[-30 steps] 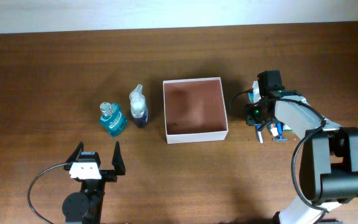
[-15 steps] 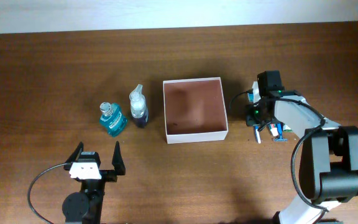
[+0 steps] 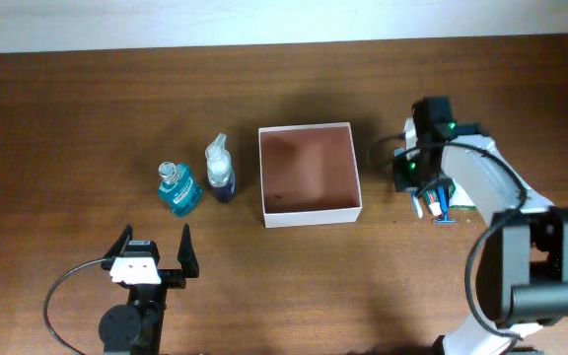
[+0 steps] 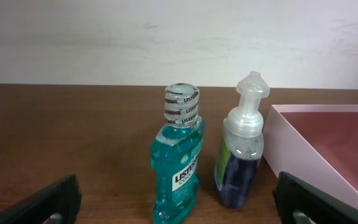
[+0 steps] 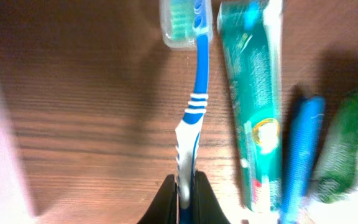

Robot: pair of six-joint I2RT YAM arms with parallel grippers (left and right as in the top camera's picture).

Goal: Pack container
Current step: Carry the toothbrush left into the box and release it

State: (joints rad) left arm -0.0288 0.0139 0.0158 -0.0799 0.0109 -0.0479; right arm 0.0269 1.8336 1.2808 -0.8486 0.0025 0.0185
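The left gripper [image 3: 156, 237] is held level, with its fingers [image 4: 48, 202] spread wide apart. The right arm [image 3: 481, 182] is bent inward. The right gripper [image 5: 185, 194] is pinched on a toothbrush [image 5: 196, 93] handle, apparently at the very fingertips, with the brush extending straight ahead.

container [image 3: 314, 214] open above, pump bottle [image 3: 221, 173] just beside it
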